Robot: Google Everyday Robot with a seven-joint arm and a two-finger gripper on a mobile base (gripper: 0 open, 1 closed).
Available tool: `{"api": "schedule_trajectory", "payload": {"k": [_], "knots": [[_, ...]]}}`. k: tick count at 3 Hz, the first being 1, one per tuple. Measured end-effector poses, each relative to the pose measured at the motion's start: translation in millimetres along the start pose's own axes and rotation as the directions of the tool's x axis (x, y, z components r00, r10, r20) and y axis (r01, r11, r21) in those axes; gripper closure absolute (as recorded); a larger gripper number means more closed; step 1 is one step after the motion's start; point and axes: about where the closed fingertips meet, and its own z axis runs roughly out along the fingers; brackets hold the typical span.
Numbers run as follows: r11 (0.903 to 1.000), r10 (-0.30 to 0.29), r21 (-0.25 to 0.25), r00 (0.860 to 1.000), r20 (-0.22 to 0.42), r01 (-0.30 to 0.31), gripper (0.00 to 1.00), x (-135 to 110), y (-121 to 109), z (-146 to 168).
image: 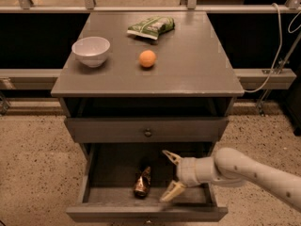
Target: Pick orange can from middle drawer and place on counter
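The orange can (142, 181), coppery and wrinkly, lies on its side on the floor of the open drawer (103, 173), left of centre. My gripper (168, 177) is open inside the drawer, just right of the can and apart from it, its two tan fingers spread wide and pointing left towards it. My white arm reaches in from the lower right. The grey counter (188, 65) is the cabinet top above.
On the counter stand a white bowl (91, 51), an orange ball (147, 59) and a green snack bag (151, 27). A shut drawer front with a round knob (147, 132) sits above the open drawer. A white cable (277, 55) hangs at the right.
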Motion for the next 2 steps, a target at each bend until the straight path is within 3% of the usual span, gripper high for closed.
{"api": "schedule_trajectory", "payload": {"k": [1,2], "knots": [[0.999,0.044,-0.014,0.998,0.051,-0.044,0.0,3.7,-4.7,42.9],[0.9986,0.05,-0.02,0.995,0.082,-0.049,0.0,0.0,-12.5,73.3]]}}
